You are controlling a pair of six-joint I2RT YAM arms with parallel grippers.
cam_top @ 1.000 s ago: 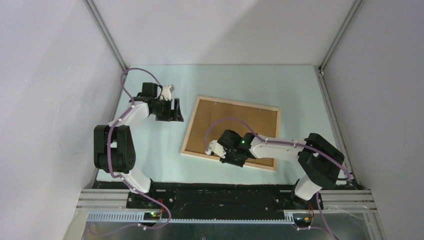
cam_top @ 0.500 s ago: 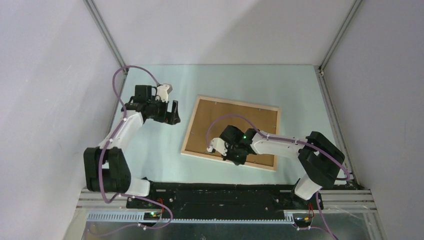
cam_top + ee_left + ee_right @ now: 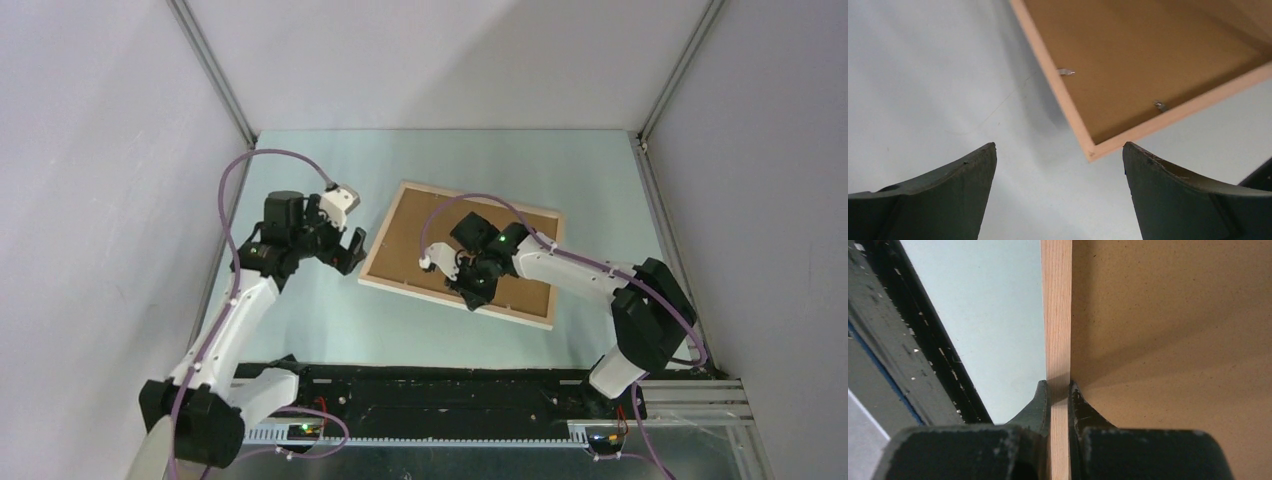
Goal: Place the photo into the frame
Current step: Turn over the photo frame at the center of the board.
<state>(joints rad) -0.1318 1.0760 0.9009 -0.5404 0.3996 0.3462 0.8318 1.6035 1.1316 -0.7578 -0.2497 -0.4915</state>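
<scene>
**Frame pinched by its near rail, back side up**

The frame (image 3: pixel 381 233) is seen in the middle of the top view, slightly right of centre, turned at an angle to the table (image 3: pixel 330 320). Its pale wooden back is shown upward, and the brown backing board (image 3: pixel 410 245) is seated inside the rim.

The right gripper (image 3: pixel 468 297) is placed at the frame's lower edge in the top view. In the right wrist view the gripper (image 3: pixel 1058 387) is seen pressed together on the bare-wood rail (image 3: pixel 1058 315), one fingertip on each side of it. The backing board (image 3: pixel 1173 340) fills the right of that view, and the pale table (image 3: pixel 998 300) is seen at the left.

The left gripper (image 3: pixel 350 250) is held left of centre in the top view, just beside the frame's lower left corner and apart from it. In the left wrist view the gripper (image 3: pixel 1058 150) is spread wide, with nothing between its dark fingers (image 3: pixel 948 190). The frame's corner (image 3: pixel 1064 100) is seen between and above the fingertips there, untouched. Two small metal tabs (image 3: pixel 1065 72) are set on the inner side of the rim against the board (image 3: pixel 1148 50). A shadow is cast on the table (image 3: pixel 923 75) alongside that corner.

A purple cable (image 3: pixel 235 200) is looped above the left arm at the left of the top view.
</scene>
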